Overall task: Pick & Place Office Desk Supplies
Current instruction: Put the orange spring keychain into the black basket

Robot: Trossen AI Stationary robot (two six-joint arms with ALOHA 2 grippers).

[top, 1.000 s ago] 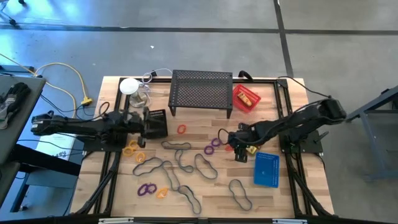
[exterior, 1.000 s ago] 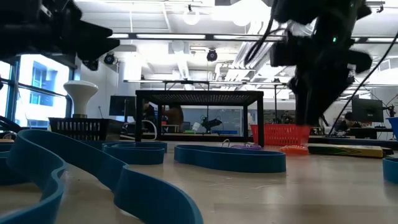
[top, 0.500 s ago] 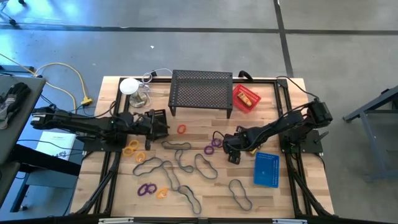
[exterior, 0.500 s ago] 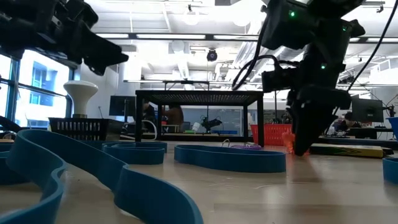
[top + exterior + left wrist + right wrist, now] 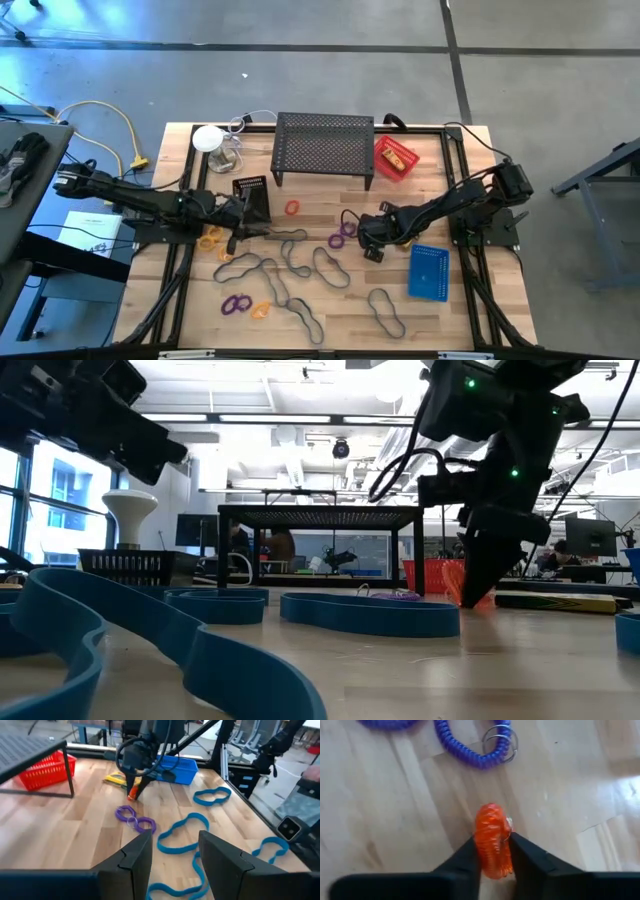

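Presently catalogued: one orange coil ring (image 5: 492,840), pinched edge-on between the fingers of the right hand (image 5: 492,862), low over the bench (image 5: 330,300) near its right-centre, just beside a purple coil (image 5: 465,750) with a small wire keyring. Judged light, springy and soft; likely to squash or twist if squeezed hard, so a grip across the coil's band, clear of its metal ring, seemed soundest, as taken. Blue tray (image 5: 429,272) lay near the right hand; red tray (image 5: 394,158) sat at the far side beside the black stand (image 5: 323,146); black tray (image 5: 251,192) lay near the left hand (image 5: 232,237). Left hand stood with fingers apart, holding nothing, above the bench near the blue loops (image 5: 285,262). Changes against the earlier frames: right hand had lowered toward the bench and drawn its fingers together on the ring; left hand had swung off the black tray, toward the loops. Loops and remaining rings lay unshifted.
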